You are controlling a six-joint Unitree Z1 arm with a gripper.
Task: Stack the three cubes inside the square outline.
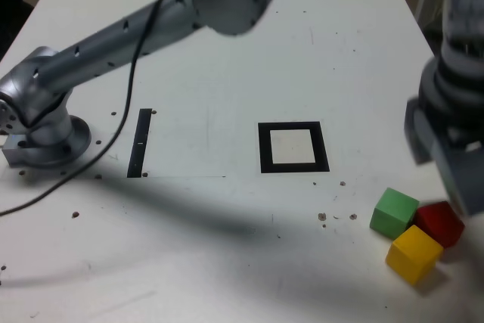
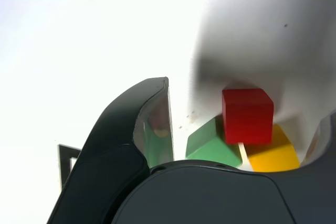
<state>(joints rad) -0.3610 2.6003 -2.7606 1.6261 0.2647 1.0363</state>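
Three cubes sit in a tight cluster near the front at the exterior view's right: green (image 1: 394, 212), red (image 1: 440, 222) and yellow (image 1: 413, 253), all on the table. The square outline (image 1: 265, 147) lies flat to their left with nothing inside its white middle. My gripper (image 1: 454, 179) hovers blurred just above the red cube. In the wrist view my gripper (image 2: 244, 124) is open, its jaws wide apart, with the red cube (image 2: 247, 115) framed between them and the green cube (image 2: 210, 145) and yellow cube (image 2: 270, 153) beside it. A corner of the outline (image 2: 67, 156) shows past one finger.
A thin black strip (image 1: 140, 142) lies left of the outline. The arm's base (image 1: 45, 138) stands at the exterior view's left, with a black cable (image 1: 128, 104) trailing across the white table. The cubes are close to the table's right edge.
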